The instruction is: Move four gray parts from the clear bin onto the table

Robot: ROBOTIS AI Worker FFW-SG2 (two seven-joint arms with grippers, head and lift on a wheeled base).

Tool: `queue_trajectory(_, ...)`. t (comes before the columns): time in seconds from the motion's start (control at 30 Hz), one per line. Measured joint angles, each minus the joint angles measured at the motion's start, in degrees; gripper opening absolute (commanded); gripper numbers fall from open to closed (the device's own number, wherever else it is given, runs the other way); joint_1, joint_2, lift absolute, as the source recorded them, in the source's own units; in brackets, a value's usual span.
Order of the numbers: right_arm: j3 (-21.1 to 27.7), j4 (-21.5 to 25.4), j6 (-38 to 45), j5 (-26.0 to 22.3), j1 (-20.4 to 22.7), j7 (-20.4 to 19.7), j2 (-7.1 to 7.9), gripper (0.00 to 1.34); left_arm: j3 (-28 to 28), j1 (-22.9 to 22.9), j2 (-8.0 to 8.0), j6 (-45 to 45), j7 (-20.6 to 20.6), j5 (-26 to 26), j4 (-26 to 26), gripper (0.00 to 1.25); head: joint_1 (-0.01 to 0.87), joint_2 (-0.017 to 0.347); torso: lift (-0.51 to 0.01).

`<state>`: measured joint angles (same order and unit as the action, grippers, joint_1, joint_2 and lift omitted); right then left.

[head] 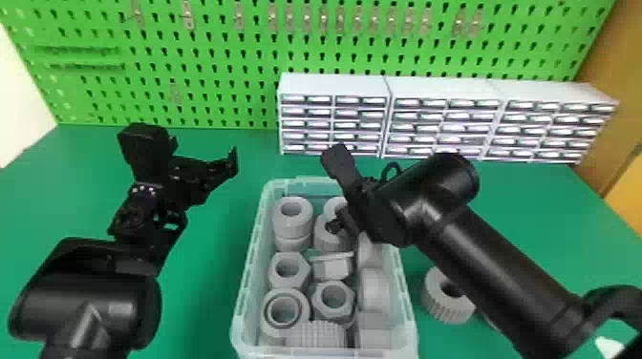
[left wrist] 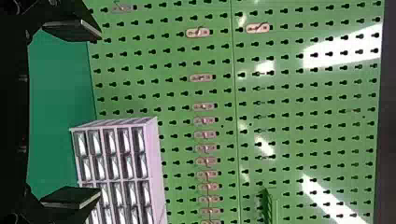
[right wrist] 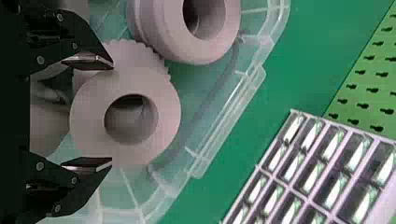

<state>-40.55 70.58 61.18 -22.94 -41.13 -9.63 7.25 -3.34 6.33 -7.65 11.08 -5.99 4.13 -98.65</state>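
Right gripper point(head: 340, 223) is held low over the far right part of the clear bin point(head: 244, 296). Fingers are parted, one on each side of a plain-rimmed gray ring point(right wrist: 88, 116); whether it is touched cannot be told. In the right wrist view, a toothed gray part point(right wrist: 140, 55) is partly covered by that ring, and a stepped gray ring point(right wrist: 163, 35) is seen just beside them.

More gray stock is packed in the bin: two hex nuts point(head: 276, 274), a flanged part point(head: 334, 272) on its side between the rings and the nuts, a collared ring point(head: 270, 310) and a ribbed part point(head: 315, 336) at the near end.

One ribbed gray ring point(head: 446, 312) is seen on the green table point(head: 210, 238), right of the bin. The edge of another gray piece is seen near it, mostly hidden by the right arm.

Left gripper point(head: 203, 167) is held above the table, left of the bin, fingers wide apart, nothing gripped. White drawer units point(head: 334, 86) are lined up behind, backed by a green pegboard point(head: 200, 62).
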Motion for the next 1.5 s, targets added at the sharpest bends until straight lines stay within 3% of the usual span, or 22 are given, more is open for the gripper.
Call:
queue_trajectory(0.4, -2.6, -4.4, -6.2, 4.6, -1.3, 8.0, -0.77, 0.81, 0.0, 0.0, 0.0, 0.1, -0.1, 0.0, 0.0, 1.14, 0.686, 0.026, -0.05)
queue_trajectory(0.8, -4.2, -7.1, -10.0, 5.6, -1.8, 12.4, -0.69, 0.81, -0.1, 0.1, 0.0, 0.1, -0.1, 0.0, 0.2, 1.14, 0.686, 0.026, -0.05)
queue_trajectory(1.5, -4.9, -12.8, -16.6, 9.2, -1.7, 15.1, -1.02, 0.81, -0.6, 0.5, 0.0, 0.1, -0.2, 0.2, 0.6, 1.14, 0.686, 0.026, -0.05)
